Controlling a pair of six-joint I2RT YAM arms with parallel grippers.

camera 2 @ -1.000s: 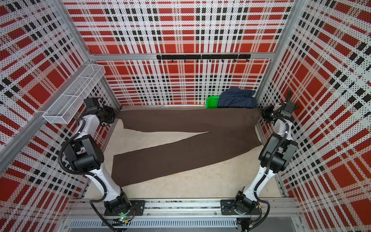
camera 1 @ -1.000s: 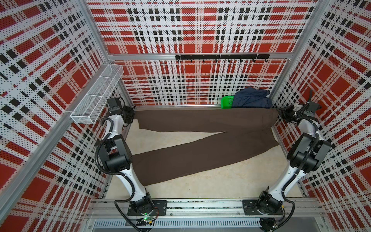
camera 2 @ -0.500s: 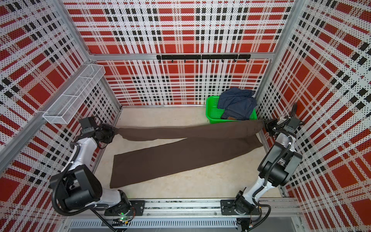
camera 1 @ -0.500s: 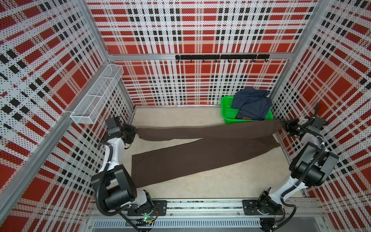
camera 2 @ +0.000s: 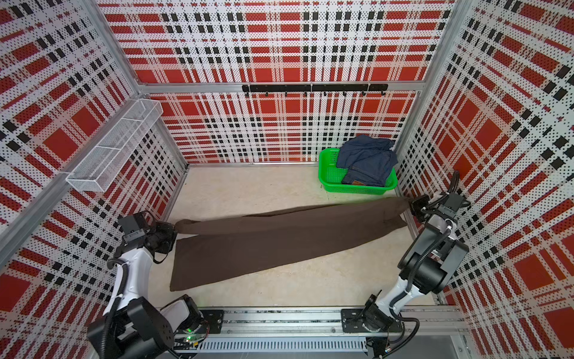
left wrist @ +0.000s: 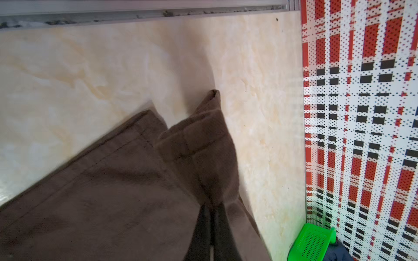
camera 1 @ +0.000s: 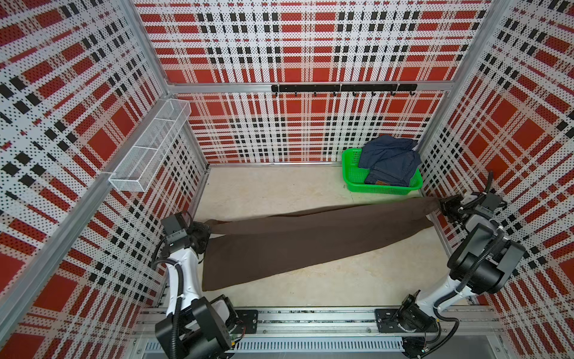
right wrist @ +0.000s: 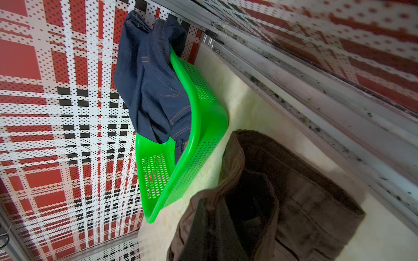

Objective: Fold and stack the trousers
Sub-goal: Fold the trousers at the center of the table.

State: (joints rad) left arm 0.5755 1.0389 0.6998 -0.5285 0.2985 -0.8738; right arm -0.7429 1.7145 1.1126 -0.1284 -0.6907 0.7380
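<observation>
The dark brown trousers [camera 1: 310,239] [camera 2: 279,239] stretch across the table from wall to wall. One leg lies flat, its cuff at the front left. The other leg hangs taut just above it between my two grippers. At the left wall my left gripper [camera 1: 205,231] [camera 2: 170,231] is shut on that leg's cuff; in the left wrist view the fingers [left wrist: 204,226] pinch a bunch of brown cloth [left wrist: 199,146]. By the right wall my right gripper [camera 1: 442,206] [camera 2: 412,206] is shut on the waist end, and the right wrist view has brown waistband [right wrist: 305,203] folded round the gripper [right wrist: 210,210].
A green basket [camera 1: 354,180] [camera 2: 329,174] [right wrist: 203,113] holding blue jeans [camera 1: 388,158] [camera 2: 366,158] stands at the back right, just behind the trousers' waist. A white wire shelf [camera 1: 149,146] juts from the left wall. A black hook rail [camera 1: 341,88] runs along the back wall.
Both grippers have come from the back wall toward the front, carrying the held leg and waist down over the other leg. The basket, half covered before, now shows fully.
</observation>
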